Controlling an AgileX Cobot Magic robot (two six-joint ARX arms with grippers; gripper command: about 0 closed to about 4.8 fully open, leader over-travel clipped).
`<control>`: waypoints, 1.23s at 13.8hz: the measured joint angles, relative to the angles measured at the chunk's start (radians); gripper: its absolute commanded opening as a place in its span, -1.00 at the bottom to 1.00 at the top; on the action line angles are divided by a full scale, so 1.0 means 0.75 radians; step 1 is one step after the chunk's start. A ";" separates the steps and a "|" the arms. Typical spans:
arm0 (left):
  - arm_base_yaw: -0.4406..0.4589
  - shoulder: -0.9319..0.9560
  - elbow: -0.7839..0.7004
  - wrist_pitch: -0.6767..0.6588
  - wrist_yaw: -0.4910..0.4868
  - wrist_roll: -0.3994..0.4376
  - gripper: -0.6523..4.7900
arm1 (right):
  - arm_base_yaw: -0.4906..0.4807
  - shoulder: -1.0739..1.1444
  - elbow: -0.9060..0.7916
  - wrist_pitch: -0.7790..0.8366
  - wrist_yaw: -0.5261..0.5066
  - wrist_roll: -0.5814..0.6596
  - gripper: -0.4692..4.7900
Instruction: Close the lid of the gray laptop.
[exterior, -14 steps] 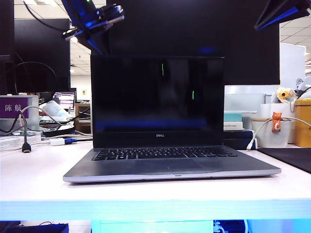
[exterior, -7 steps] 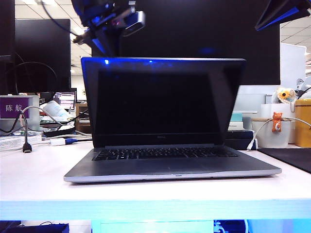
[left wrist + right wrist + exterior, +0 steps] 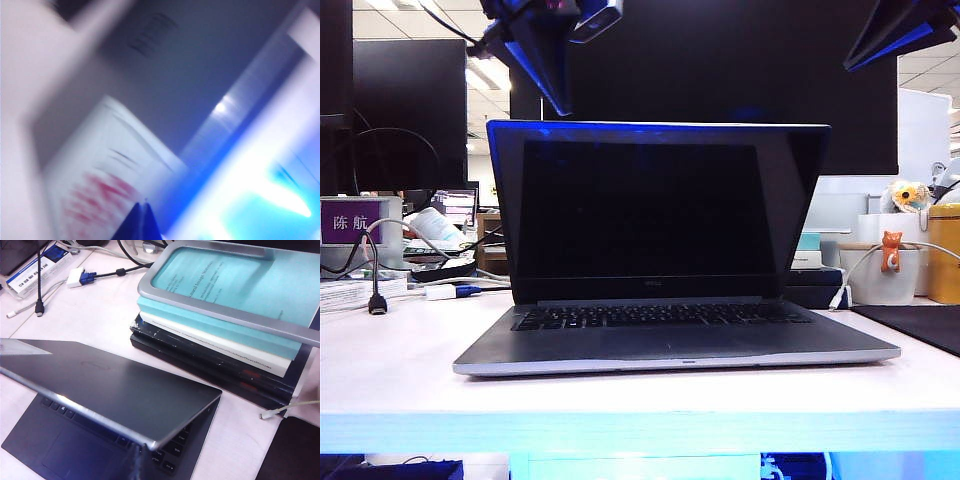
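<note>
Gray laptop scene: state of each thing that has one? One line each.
lid: partly closed, tilted forward over the keyboard, not shut.
gray laptop: still open, flat on the white table.
screen: dark.
left tool: above the lid's top left corner; shut.
right tool: raised at upper right, clear of the laptop; jaws not visible.

Office: you see ceiling panel lights [image 3: 480, 75], black monitors [image 3: 405, 110], stacked books [image 3: 225, 335], cables [image 3: 370, 270], a name placard [image 3: 350, 220] on the white worktop [image 3: 390, 370].
</note>
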State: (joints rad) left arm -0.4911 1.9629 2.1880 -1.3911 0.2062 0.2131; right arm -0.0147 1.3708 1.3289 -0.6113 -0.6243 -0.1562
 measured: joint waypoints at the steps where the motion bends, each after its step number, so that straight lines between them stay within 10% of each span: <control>1: 0.001 -0.012 0.000 0.117 -0.074 -0.036 -0.78 | 0.000 0.000 0.000 0.000 0.000 0.000 -0.83; 17: -0.155 -0.045 -0.274 0.415 -0.318 -0.156 -0.78 | -0.001 0.009 0.000 -0.025 0.000 -0.010 -0.83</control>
State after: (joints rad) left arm -0.6075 1.9293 1.9827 -1.0801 -0.0322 0.0959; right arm -0.0151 1.3777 1.3289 -0.6300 -0.6243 -0.1638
